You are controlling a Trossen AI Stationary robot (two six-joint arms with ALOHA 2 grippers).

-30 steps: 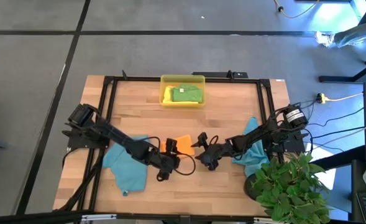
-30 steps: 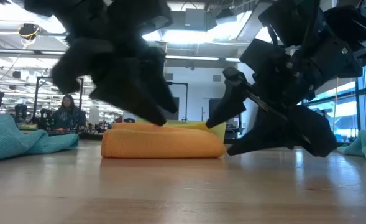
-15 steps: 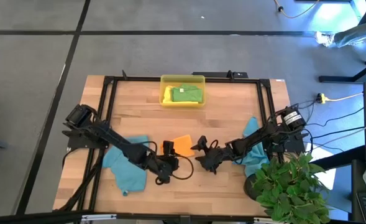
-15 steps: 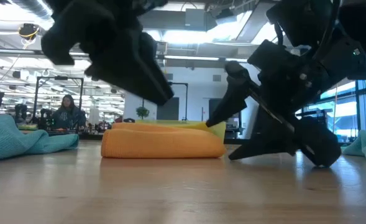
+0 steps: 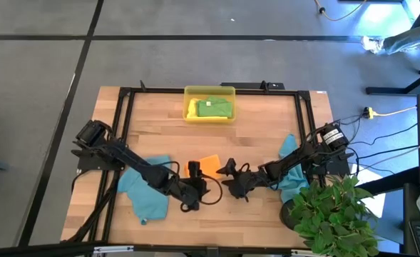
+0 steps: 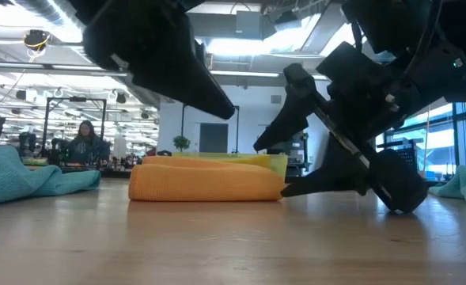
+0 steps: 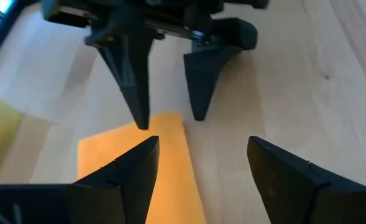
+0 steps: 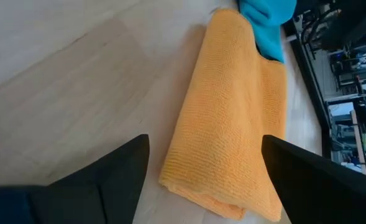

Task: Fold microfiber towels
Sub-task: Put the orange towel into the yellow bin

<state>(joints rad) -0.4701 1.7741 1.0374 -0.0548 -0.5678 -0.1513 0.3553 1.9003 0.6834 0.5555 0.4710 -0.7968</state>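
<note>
A folded orange towel (image 5: pixel 210 165) (image 6: pixel 205 180) lies flat on the wooden table, near its middle. My left gripper (image 5: pixel 195 178) (image 6: pixel 209 99) (image 7: pixel 202 142) hangs part open well above the towel. My right gripper (image 5: pixel 227 173) (image 6: pixel 284 146) (image 8: pixel 205 140) stands open at the towel's right end, with one finger above the towel and one low by the table. I see neither gripper touching it. Two crumpled teal towels lie on the table, one on the left (image 5: pixel 145 189) and one on the right (image 5: pixel 289 168). A green towel (image 5: pixel 213 107) sits in the tray.
A translucent yellow tray (image 5: pixel 190 91) stands at the table's far middle. A black frame (image 5: pixel 124 107) runs round the table. A potted plant (image 5: pixel 331 210) stands at the near right corner. Beyond the table a person (image 6: pixel 85 142) sits in the room.
My left gripper has lifted off the top of the orange towel and rolled a little. My right gripper has rolled and sunk slightly beside the towel's right end. The towel has stayed where it was.
</note>
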